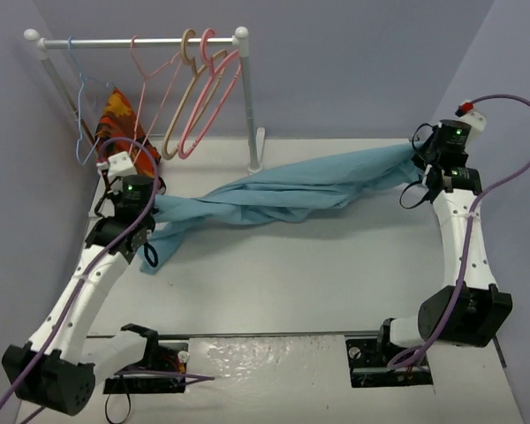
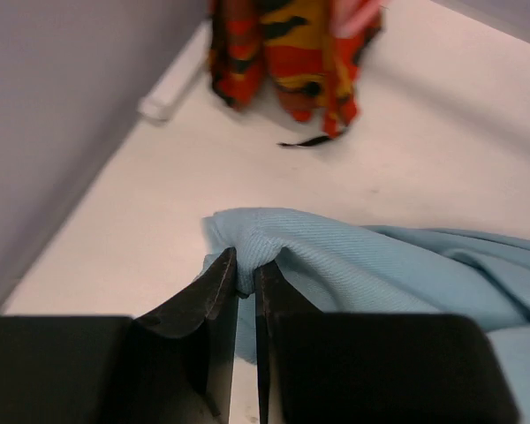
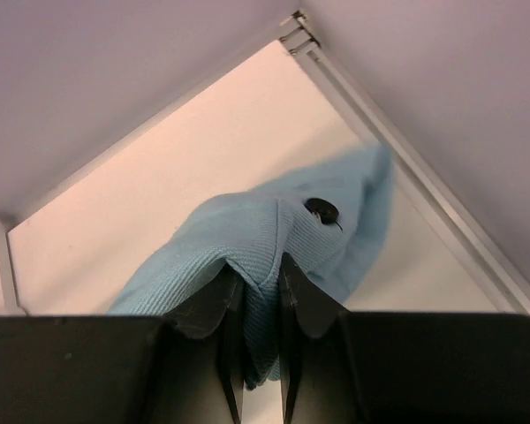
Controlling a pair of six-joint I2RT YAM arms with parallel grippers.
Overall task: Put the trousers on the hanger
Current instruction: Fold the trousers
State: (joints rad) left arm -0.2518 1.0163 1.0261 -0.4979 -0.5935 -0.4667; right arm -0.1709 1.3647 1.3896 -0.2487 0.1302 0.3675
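left fingers point(image 2: 214, 296) and right fingers point(image 3: 305, 305) pinch opposite ends of the trousers point(image 1: 283, 196) above the counter point(image 1: 291, 274), nothing yet on the hanger point(image 1: 163, 99) beyond.

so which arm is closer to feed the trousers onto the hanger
Likely left: the left gripper grips the trousers near the salmon-pink wire hanger; the right gripper holds the far end.

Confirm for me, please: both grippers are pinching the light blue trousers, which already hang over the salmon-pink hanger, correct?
Not quite. The trousers are not on the hanger, which hangs bare on the rail; the top external view shows them held up above the table between the arms. The left gripper and right gripper do each pinch the fabric.
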